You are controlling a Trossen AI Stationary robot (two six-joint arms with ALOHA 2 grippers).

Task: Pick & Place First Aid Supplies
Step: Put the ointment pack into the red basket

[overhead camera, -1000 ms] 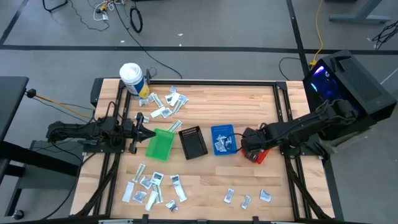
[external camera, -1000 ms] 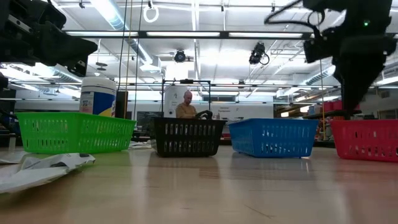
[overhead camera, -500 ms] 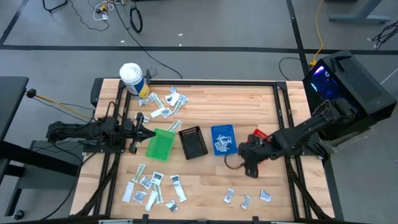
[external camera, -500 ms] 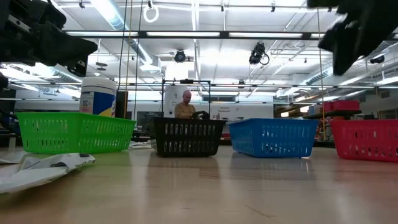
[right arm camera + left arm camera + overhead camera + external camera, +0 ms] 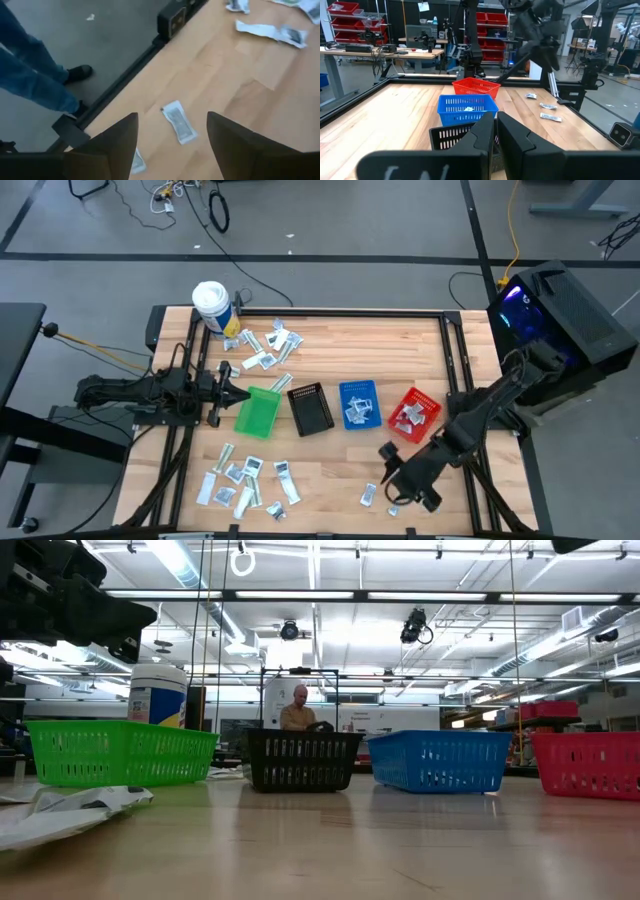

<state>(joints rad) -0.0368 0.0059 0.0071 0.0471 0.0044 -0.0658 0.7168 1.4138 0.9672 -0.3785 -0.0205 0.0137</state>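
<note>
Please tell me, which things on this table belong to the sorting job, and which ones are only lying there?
Belong to the job:
- loose first aid sachets at the near edge
- sachets in the red bin
- right hand, open above a sachet

Only lying there:
- white tub
- left hand, shut, waiting by the green bin

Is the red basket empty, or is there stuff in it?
Not empty. From above, the red basket holds a few small white packets lying on its bottom.

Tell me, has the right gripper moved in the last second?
Yes. The right gripper left the red bin and swung toward the table's near edge, now above loose sachets.
</note>
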